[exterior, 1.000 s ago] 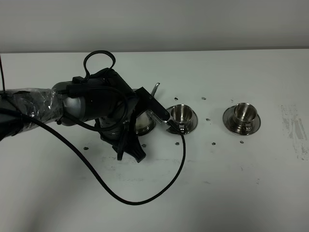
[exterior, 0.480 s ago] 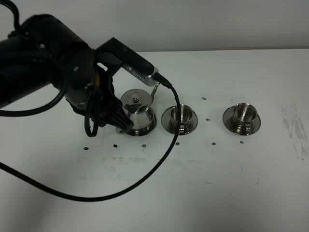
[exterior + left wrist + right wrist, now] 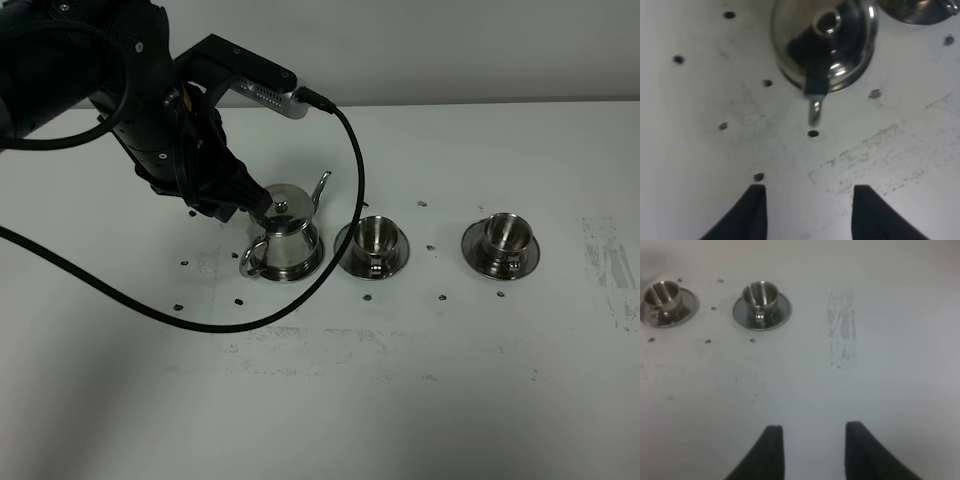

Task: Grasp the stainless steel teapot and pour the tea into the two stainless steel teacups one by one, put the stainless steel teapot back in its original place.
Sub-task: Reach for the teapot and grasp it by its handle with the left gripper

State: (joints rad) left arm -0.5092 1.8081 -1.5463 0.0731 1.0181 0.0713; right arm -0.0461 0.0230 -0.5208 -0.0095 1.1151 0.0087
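The stainless steel teapot (image 3: 286,232) stands upright on the table, the original place (image 3: 308,268), left of the two stainless steel teacups (image 3: 373,238) (image 3: 503,236), each on its own saucer. My left gripper (image 3: 252,203) hangs just behind and above the pot, open and empty. In the left wrist view the teapot (image 3: 823,40) lies ahead of the left gripper (image 3: 809,202), its loop handle (image 3: 814,109) pointing at the gap. The right gripper (image 3: 813,442) hovers over bare table with its fingers apart and nothing between them; both teacups (image 3: 662,296) (image 3: 760,296) lie far ahead of it.
A black cable (image 3: 300,300) loops from the left arm down across the table in front of the teapot and the nearer cup. Small dark specks dot the white table (image 3: 450,380). A grey scuffed patch (image 3: 615,270) marks the right edge.
The left arm has risen and drawn back to the upper left, away from the teapot. The pot, hidden by the arm a second ago, now stands in full view. The cable rose with the arm.
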